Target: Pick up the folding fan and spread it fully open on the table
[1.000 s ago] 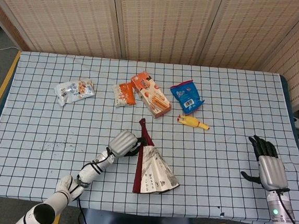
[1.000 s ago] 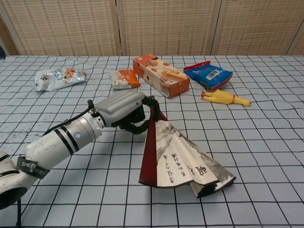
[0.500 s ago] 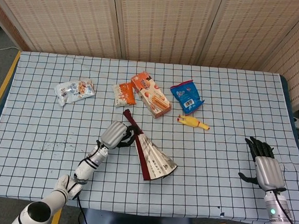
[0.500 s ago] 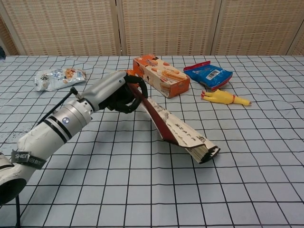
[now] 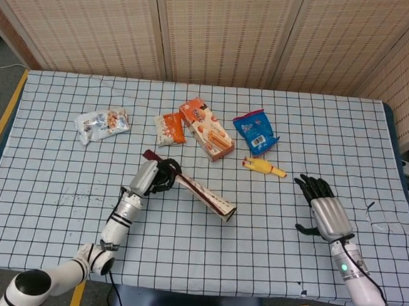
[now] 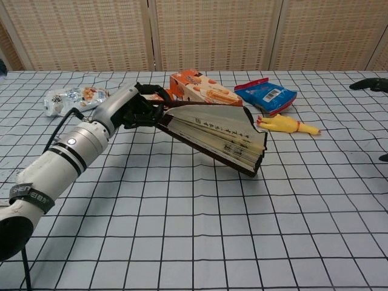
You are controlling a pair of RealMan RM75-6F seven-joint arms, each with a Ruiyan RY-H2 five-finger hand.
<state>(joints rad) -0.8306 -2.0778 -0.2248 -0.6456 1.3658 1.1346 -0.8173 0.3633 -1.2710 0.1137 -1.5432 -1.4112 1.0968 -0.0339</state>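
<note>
My left hand (image 5: 152, 175) (image 6: 132, 111) grips the pivot end of the folding fan (image 5: 204, 195) (image 6: 217, 136). The fan has dark red guards and cream paper with ink writing. It is folded nearly shut and lifted off the checked cloth, its wide end pointing right and toward me. My right hand (image 5: 323, 211) hovers over the right side of the table, fingers spread, holding nothing. In the chest view only dark fingertips (image 6: 368, 84) show at the right edge.
Behind the fan lie an orange snack box (image 5: 206, 129), a small orange packet (image 5: 170, 129), a blue packet (image 5: 256, 132), a yellow rubber chicken (image 5: 263, 167) and a white snack bag (image 5: 102, 124). The checked tablecloth (image 5: 58, 183) covers the table.
The left hand lifted and turned the fan, which closed from a half-spread state to nearly folded and swung rightward. The right hand moved left, toward the table's middle.
</note>
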